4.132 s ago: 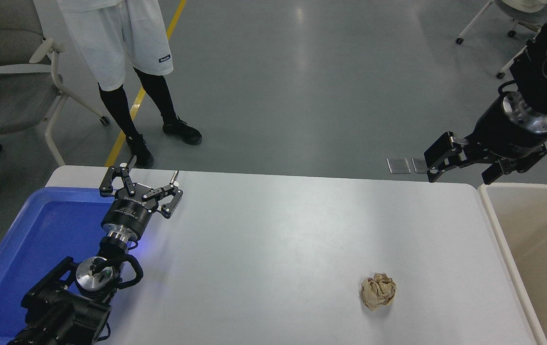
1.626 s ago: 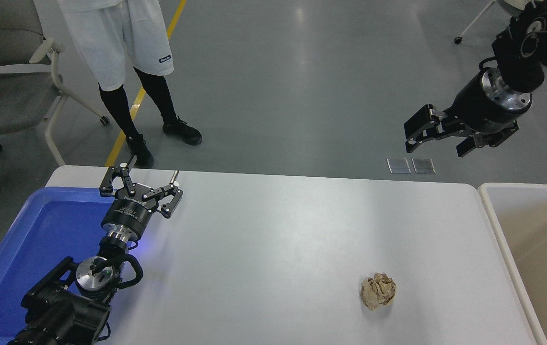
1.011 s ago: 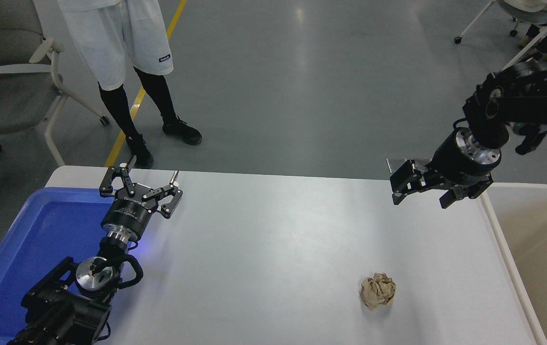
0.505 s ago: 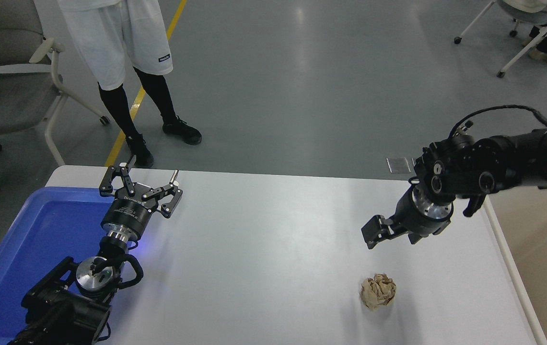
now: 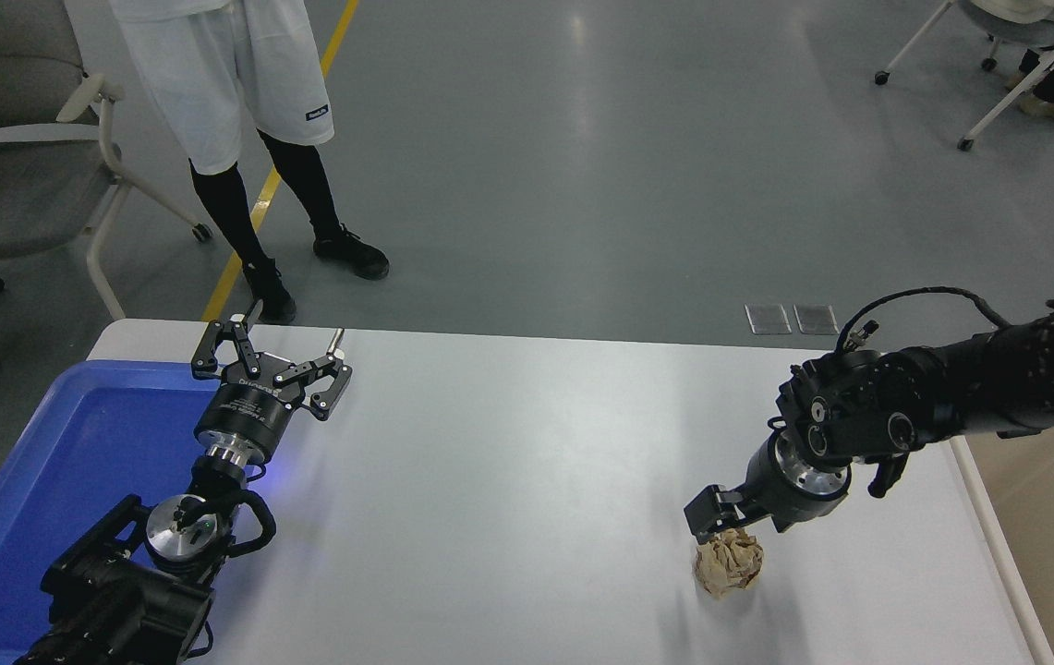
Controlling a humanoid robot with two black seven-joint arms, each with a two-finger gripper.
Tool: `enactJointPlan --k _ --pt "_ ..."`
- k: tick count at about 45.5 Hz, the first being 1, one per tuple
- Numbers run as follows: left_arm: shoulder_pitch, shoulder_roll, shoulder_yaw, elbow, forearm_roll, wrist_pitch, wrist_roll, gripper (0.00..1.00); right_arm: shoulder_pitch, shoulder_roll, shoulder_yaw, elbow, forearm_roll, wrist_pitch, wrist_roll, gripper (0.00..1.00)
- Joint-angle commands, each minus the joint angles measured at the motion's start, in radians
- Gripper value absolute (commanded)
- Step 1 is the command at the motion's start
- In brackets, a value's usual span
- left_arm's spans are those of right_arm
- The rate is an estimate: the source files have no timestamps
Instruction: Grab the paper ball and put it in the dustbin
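The tan-brown paper ball [image 5: 728, 567] lies on the white table [image 5: 508, 462] near its front right. My right gripper [image 5: 730, 526] is open and points down, right above the ball's far top edge. One fingertip [image 5: 702, 514] shows at the ball's left; the other is mostly hidden behind the wrist. I cannot tell if it touches the ball. The beige dustbin [image 5: 988, 545] with its cream rim stands against the table's right edge, partly covered by my right arm. My left gripper [image 5: 270, 362] is open and parked over the table's far left part.
A blue shallow tray [image 5: 74, 462] sits on the table's left end under my left arm. A person in white shorts [image 5: 222, 83] stands beyond the far left corner. Office chairs stand at the far left and far right.
My right arm has swung down and toward the camera, from high above the table's far right corner to just over the paper ball. The ball and left arm have not moved.
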Motion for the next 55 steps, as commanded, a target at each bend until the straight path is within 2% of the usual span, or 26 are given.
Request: enactJointPlan --k 1,14,24,55 --pt "0.0 0.0 0.0 0.0 0.0 0.0 0.001 0.99 -0.043 -0.004 -0.01 -0.001 0.049 -0.049 0.0 1.0" --pt "0.0 0.0 0.0 0.0 0.0 0.0 0.0 0.99 -0.088 -0.004 -0.001 -0.004 0.052 -0.11 0.001 1.0" --pt "0.0 0.0 0.0 0.0 0.0 0.0 0.0 0.99 -0.108 -0.004 -0.002 -0.009 0.112 -0.137 0.001 1.0" --pt "0.0 0.0 0.0 0.0 0.0 0.0 0.0 0.99 -0.163 0.004 -0.001 -0.012 0.094 -0.287 0.003 0.96"
